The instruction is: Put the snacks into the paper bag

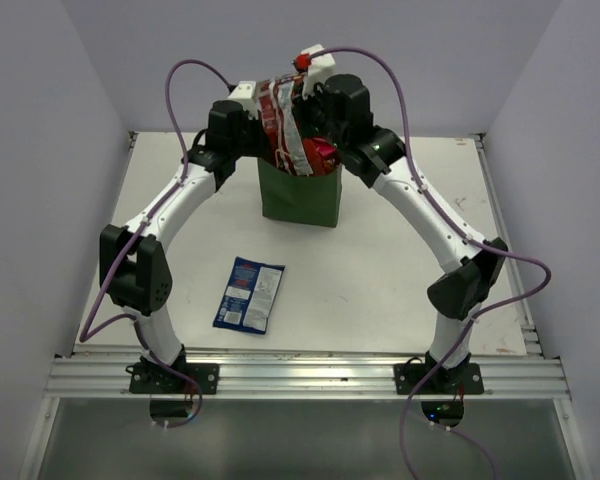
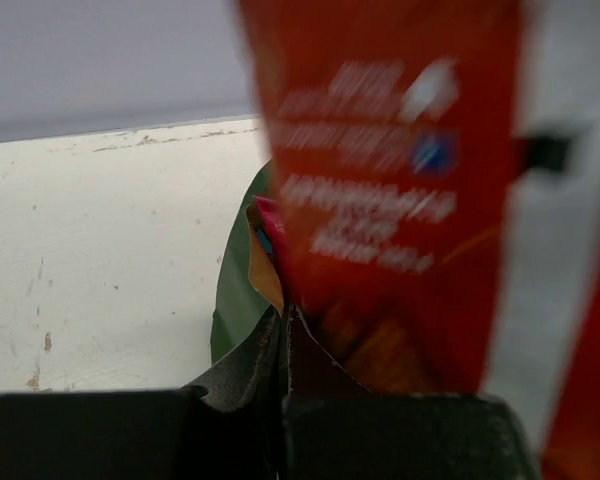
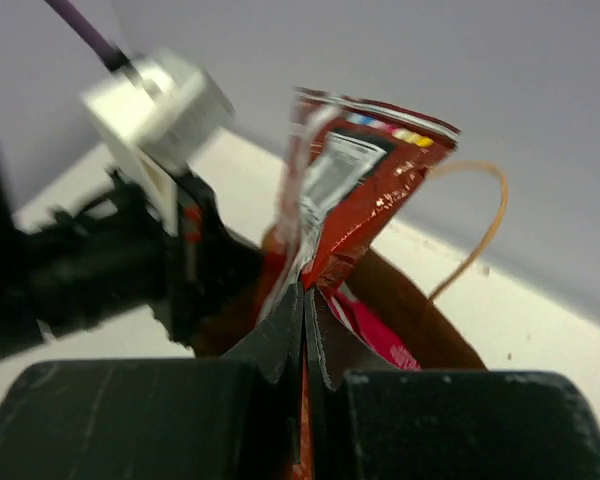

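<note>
The left arm (image 1: pixel 170 205) and the right arm (image 1: pixel 425 215) are made of smooth white tubes with chunky black joints. A thin purple cable (image 1: pixel 104 290) loops along each one. Each arm stands on a flat black plate (image 1: pixel 173 378) at the bottom of the frame. A tiny green light (image 1: pixel 378 148) glows on the right arm. The fingers (image 2: pixel 242 370) are black and pointed.

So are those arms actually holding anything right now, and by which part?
A red packet, above the bag. The right gripper pinches its right edge; the left gripper seems shut on the bag's rim, though that view is blurred.
</note>
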Tool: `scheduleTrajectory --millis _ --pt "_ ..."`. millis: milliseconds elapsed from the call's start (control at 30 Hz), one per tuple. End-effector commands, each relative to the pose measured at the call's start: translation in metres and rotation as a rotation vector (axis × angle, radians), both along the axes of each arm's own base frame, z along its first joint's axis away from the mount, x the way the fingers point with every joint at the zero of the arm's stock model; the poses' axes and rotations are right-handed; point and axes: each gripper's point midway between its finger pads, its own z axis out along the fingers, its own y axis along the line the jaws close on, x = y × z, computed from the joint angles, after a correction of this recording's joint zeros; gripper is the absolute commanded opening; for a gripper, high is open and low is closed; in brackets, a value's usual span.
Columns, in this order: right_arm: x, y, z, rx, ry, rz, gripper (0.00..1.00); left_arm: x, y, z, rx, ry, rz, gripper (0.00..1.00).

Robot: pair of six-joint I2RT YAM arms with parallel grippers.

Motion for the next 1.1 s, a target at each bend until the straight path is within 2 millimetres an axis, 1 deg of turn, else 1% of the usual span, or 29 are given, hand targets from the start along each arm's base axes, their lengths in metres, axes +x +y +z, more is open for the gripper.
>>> scheduleTrajectory --millis 0,33,67,133,167,200,267,333,400,433,467,500,567,600,633,667,700,733,767,800,833,867,900,933,967,1000,1033,1067 --pt "0.006 -0.016 -0.019 0.013 0.031 -0.028 0.0 -0.016 0.009 -0.022 0.041 0.092 0.0 0.0" --pt "0.013 -0.025 -0.028 0.01 0.045 -0.047 0.0 -0.016 0.009 -0.022 0.04 0.09 0.0 0.0" --pt "0.013 -0.03 -0.048 -0.011 0.082 -0.05 0.0 -0.016 0.009 -0.022 0.04 0.09 0.0 0.0" --pt "0.013 -0.038 -0.061 -0.021 0.096 -0.053 0.0 -0.016 0.009 -0.023 0.04 0.092 -0.001 0.0" --pt "0.009 -0.042 -0.075 -0.045 0.117 -0.052 0.0 -0.016 0.009 -0.024 0.041 0.093 -0.001 0.0" --pt "0.007 -0.044 -0.081 -0.066 0.121 -0.056 0.0 -0.016 0.009 -0.024 0.041 0.093 -0.001 0.0" --pt "0.006 -0.054 -0.101 -0.132 0.152 -0.072 0.0 -0.015 0.008 -0.023 0.04 0.092 -0.003 0.0" --pt "0.003 -0.06 -0.114 -0.161 0.195 -0.072 0.0 -0.016 0.008 -0.024 0.038 0.094 -0.003 0.0" --pt "-0.004 -0.062 -0.117 -0.174 0.214 -0.052 0.0 -0.016 0.008 -0.024 0.039 0.094 -0.002 0.0" --pt "-0.009 -0.063 -0.123 -0.189 0.24 -0.04 0.0 -0.016 0.008 -0.024 0.04 0.093 -0.003 0.0" --pt "-0.013 -0.06 -0.119 -0.188 0.245 -0.012 0.0 -0.016 0.008 -0.024 0.04 0.093 -0.003 0.0" --pt "-0.014 -0.06 -0.12 -0.195 0.26 -0.006 0.0 -0.016 0.008 -0.024 0.04 0.094 -0.004 0.0" --pt "-0.019 -0.06 -0.11 -0.19 0.264 0.002 0.0 -0.016 0.008 -0.023 0.038 0.093 -0.003 0.0" --pt "-0.023 -0.061 -0.097 -0.168 0.241 0.003 0.02 -0.016 0.008 -0.024 0.038 0.094 -0.005 0.0" --pt "-0.024 -0.061 -0.083 -0.138 0.209 0.009 0.09 -0.016 0.008 -0.024 0.036 0.095 -0.004 0.0" --pt "-0.026 -0.059 -0.072 -0.111 0.189 0.021 0.25 -0.016 0.007 -0.024 0.036 0.095 -0.006 0.0" --pt "-0.027 -0.059 -0.061 -0.092 0.165 0.022 0.3 -0.016 0.007 -0.024 0.034 0.096 -0.005 0.0" --pt "-0.028 -0.058 -0.039 -0.061 0.116 0.028 0.35 -0.016 0.007 -0.026 0.035 0.099 -0.005 0.0" --pt "-0.027 -0.058 -0.032 -0.049 0.099 0.026 0.41 -0.016 0.007 -0.025 0.035 0.097 -0.008 0.0" --pt "-0.025 -0.057 -0.026 -0.043 0.087 0.022 0.51 -0.015 0.006 -0.026 0.033 0.098 -0.009 0.0" --pt "-0.022 -0.058 -0.012 -0.026 0.058 0.012 0.54 -0.016 0.006 -0.026 0.033 0.099 -0.011 0.0" --pt "-0.015 -0.055 -0.014 -0.028 0.056 0.003 0.58 -0.016 0.006 -0.026 0.032 0.1 -0.012 0.0" --pt "-0.01 -0.056 -0.011 -0.026 0.047 -0.012 0.59 -0.016 0.006 -0.027 0.032 0.101 -0.01 0.0" --pt "-0.007 -0.053 0.0 -0.01 0.018 -0.014 0.59 -0.016 0.007 -0.026 0.034 0.099 -0.009 0.0" --pt "0.004 -0.047 -0.011 -0.022 0.03 -0.015 0.6 -0.017 0.007 -0.026 0.035 0.1 -0.006 0.0" --pt "0.009 -0.046 -0.011 -0.02 0.027 -0.021 0.61 -0.016 0.007 -0.024 0.036 0.095 -0.006 0.0" --pt "0.014 -0.043 -0.003 -0.014 0.013 -0.022 0.61 -0.017 0.008 -0.024 0.038 0.096 -0.005 0.0" --pt "0.025 -0.037 -0.018 -0.033 0.035 -0.025 0.61 -0.017 0.008 -0.024 0.037 0.096 -0.003 0.0"
